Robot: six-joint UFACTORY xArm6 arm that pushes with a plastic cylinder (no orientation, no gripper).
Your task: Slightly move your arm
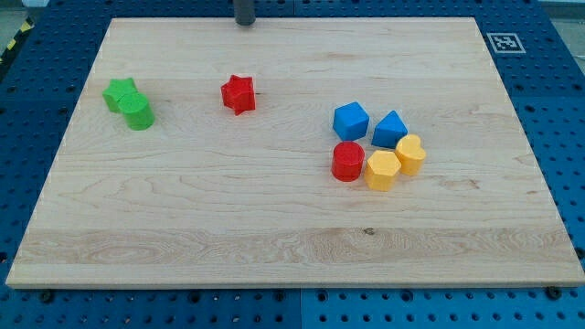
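My tip touches the wooden board at the view's top edge, a little left of centre. A red star block lies below it, well apart. At the left, a green star block touches a green cylinder-like block. At the right is a tight cluster: a blue hexagonal block, a blue block, a red cylinder block, a yellow hexagonal block and a yellow heart-shaped block. My tip touches no block.
The board rests on a blue perforated table. A black-and-white marker tag sits at the board's top right corner.
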